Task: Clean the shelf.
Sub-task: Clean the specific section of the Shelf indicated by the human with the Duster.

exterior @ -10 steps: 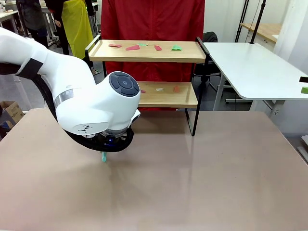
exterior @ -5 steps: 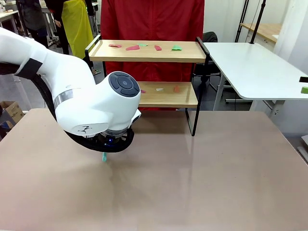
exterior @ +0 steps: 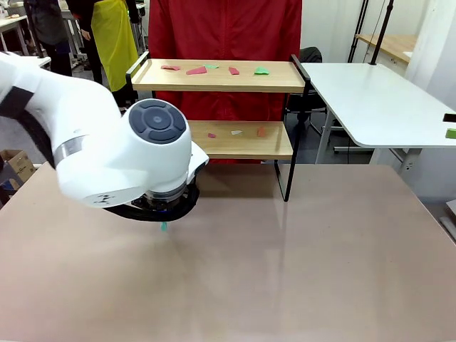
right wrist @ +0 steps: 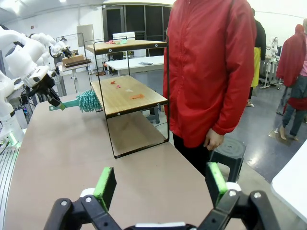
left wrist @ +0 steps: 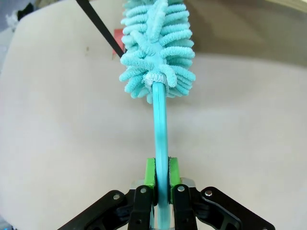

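The shelf (exterior: 217, 75) stands at the table's far edge, two wooden boards in a black frame. Red and green paper scraps (exterior: 197, 70) lie on its top board, and a few more scraps (exterior: 261, 132) on the lower one. My left gripper (left wrist: 162, 167) is shut on the handle of a teal fluffy duster (left wrist: 156, 48). The duster head points toward a black shelf leg (left wrist: 98, 26). In the front view the left wrist (exterior: 142, 167) hides the gripper; the handle's teal end (exterior: 164, 226) pokes out below. My right gripper (right wrist: 160, 184) is open and holds nothing, facing the shelf (right wrist: 129, 93) from the side.
A person in a red jacket (exterior: 228, 28) stands right behind the shelf. A white table (exterior: 377, 100) sits to the right. The brown table (exterior: 299, 271) is bare in front of the shelf. A dark stool (right wrist: 225, 148) stands beside the person.
My left arm has swung to the left and lifted slightly. The duster handle's end has shifted a little toward the shelf. The right gripper has stayed open.
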`<state>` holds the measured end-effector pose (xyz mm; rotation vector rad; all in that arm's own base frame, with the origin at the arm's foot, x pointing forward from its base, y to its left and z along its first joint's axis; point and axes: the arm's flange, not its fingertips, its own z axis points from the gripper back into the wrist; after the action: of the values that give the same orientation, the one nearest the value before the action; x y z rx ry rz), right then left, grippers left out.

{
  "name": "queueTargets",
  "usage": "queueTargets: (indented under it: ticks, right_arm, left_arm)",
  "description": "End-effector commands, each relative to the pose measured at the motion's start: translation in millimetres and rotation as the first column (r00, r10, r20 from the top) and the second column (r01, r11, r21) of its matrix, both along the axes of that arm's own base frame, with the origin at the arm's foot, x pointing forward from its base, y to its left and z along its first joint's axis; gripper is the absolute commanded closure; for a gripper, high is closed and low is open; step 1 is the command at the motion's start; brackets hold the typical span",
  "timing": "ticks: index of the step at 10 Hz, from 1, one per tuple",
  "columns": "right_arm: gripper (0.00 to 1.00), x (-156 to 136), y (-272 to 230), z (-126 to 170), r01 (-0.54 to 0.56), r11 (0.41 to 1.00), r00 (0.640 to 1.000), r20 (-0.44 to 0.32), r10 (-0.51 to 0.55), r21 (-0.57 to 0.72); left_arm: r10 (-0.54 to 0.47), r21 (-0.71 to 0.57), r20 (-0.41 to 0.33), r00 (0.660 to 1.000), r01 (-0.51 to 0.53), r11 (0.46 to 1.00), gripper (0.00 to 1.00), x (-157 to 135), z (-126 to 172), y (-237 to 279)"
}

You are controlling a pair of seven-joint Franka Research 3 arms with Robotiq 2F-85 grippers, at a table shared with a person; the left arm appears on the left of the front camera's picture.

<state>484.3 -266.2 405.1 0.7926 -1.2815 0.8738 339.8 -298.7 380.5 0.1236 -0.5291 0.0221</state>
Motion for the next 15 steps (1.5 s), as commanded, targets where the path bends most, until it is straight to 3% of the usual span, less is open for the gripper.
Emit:
queueTargets:
  ticks: [1, 5, 7, 9, 13, 15]
  right_arm:
    - [0.0, 0, 2, 4, -0.001, 1.0, 1.0, 0.006, 0.001, -0.003]
    - [0.0, 0, 2, 4, -0.001, 1.0, 1.0, 0.006, 0.001, -0.003]
    - [0.0, 0, 2, 4, -0.001, 1.0, 1.0, 0.006, 0.001, -0.003]
    - [0.0, 0, 2, 4, -0.001, 1.0, 1.0, 0.006, 0.001, -0.003]
    - [0.0, 0, 2, 4, -0.001, 1.0, 1.0, 0.006, 0.001, -0.003]
    - [0.0, 0, 2, 4, -0.001, 1.0, 1.0, 0.006, 0.001, -0.003]
  left_arm:
    - [-0.084, 0.02, 0.054, 0.995, 0.083, 0.996, 0.87, -11, 4, 14]
    - [-0.224, 0.014, 0.046, 0.973, 0.224, 0.975, 0.87, -21, 20, 35]
    - [-0.404, -0.046, 0.016, 0.915, 0.404, 0.913, 0.87, -20, 24, 50]
    - [-0.517, -0.095, -0.018, 0.856, 0.513, 0.853, 0.87, -17, 19, 62]
    - [-0.666, -0.14, -0.003, 0.746, 0.659, 0.739, 0.87, -13, 23, 96]
    - [-0.768, -0.184, -0.017, 0.64, 0.753, 0.632, 0.87, -6, 20, 113]
